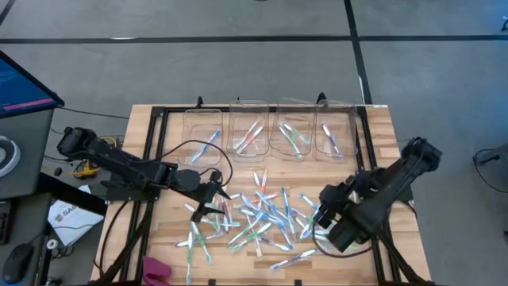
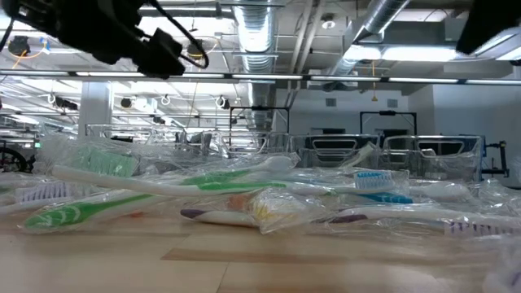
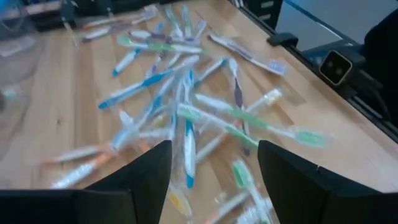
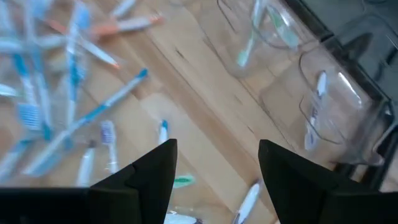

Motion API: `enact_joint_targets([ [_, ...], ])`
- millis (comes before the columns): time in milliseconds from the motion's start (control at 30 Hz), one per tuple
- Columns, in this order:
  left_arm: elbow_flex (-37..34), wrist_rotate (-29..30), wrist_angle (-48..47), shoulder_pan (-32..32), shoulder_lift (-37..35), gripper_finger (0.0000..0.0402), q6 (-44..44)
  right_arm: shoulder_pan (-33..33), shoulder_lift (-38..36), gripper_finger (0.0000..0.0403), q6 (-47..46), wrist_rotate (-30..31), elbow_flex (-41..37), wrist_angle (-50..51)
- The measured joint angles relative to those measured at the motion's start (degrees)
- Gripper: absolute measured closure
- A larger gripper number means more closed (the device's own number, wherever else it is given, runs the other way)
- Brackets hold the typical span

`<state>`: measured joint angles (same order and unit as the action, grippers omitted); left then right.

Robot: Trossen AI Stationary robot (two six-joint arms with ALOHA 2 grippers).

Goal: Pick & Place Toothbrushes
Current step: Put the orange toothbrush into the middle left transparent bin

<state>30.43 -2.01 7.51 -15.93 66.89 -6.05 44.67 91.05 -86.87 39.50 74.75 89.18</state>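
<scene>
Several slim toothbrushes (image 1: 255, 218) with blue, green, orange and purple accents lie in a loose heap on the middle of the wooden table (image 1: 159, 238), many of them in clear wrappers (image 2: 244, 199). My left gripper (image 1: 208, 203) hangs open over the heap's left edge; the brushes (image 3: 186, 118) lie beneath its fingers (image 3: 214, 155). My right gripper (image 1: 318, 214) hangs open at the heap's right edge, above bare wood and a few stray brushes (image 4: 112, 102), with nothing between its fingers (image 4: 216, 149).
Several clear bins (image 1: 248, 131) stand in a row along the far side, each holding one or two brushes; the green one (image 4: 267, 28) and the purple one (image 4: 336, 102) show beyond my right gripper. A black frame rail (image 1: 155, 151) and a cable (image 1: 198, 151) run across the left side. A pink object (image 1: 156, 270) lies at the near-left edge.
</scene>
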Motion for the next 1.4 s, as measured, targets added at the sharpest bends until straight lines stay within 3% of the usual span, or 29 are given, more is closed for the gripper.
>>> enact_joint_targets([
  [267,-3.18,-2.86,-0.03,-0.35,0.0,0.0169,6.79,-0.86,7.4,0.0182,0.12,6.95,-1.58,0.45],
  [467,-5.09,-0.97,0.03,-0.32,0.0,0.017,2.27,-1.69,10.46,0.0182,1.07,12.55,-1.58,0.54],
  [700,-6.85,2.17,0.2,-0.28,0.0,0.0169,-1.37,-3.96,11.42,0.0182,1.81,13.38,-1.58,0.33],
  [1000,-9.16,2.03,-6.8,-1.47,-0.07,0.0169,14.03,-4.62,11.42,0.0182,1.82,13.29,-1.58,0.1],
  [1233,-9.13,-1.8,-7.77,-4.21,-0.12,0.017,16.22,-4.62,11.42,0.0182,1.93,13.29,-1.58,0.1],
  [1400,-9.11,-2.74,-15.44,-6.31,-2.27,0.017,21.16,-4.62,11.42,0.0182,1.95,13.29,-1.58,0.12],
])
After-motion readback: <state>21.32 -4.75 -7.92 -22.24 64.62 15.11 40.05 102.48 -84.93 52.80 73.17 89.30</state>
